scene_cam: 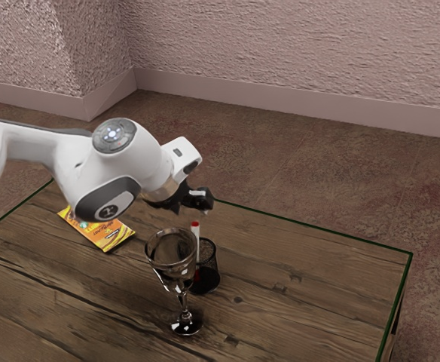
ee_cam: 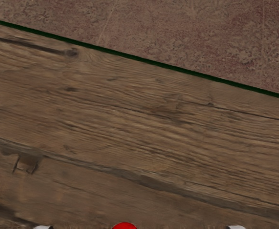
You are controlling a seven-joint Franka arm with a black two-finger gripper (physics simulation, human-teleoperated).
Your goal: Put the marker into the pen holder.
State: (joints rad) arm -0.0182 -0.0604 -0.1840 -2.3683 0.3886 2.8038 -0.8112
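Nearest, a stemmed glass (scene_cam: 173, 264), upright, partly across the sightline; fragile, I'd judge, and the thing to keep clear of. Just behind it, the mesh pen holder (scene_cam: 208, 273). The marker (scene_cam: 197, 243) stands nearly upright, red end up, apparently inside the holder, toward the exterior view's left side of its rim; the glass makes the lower part hard to read. Likely light, stiff, smooth-barrelled, apt to turn or slip if pinched off-centre. Should it want reseating: square hold on the exposed white barrel just below the red end, light squeeze. Above it, the gripper (scene_cam: 193, 208), jaws spread wide, nothing between them, clear of the marker. Farther back, a yellow packet (scene_cam: 96, 228) flat on the wooden table (scene_cam: 310, 275).
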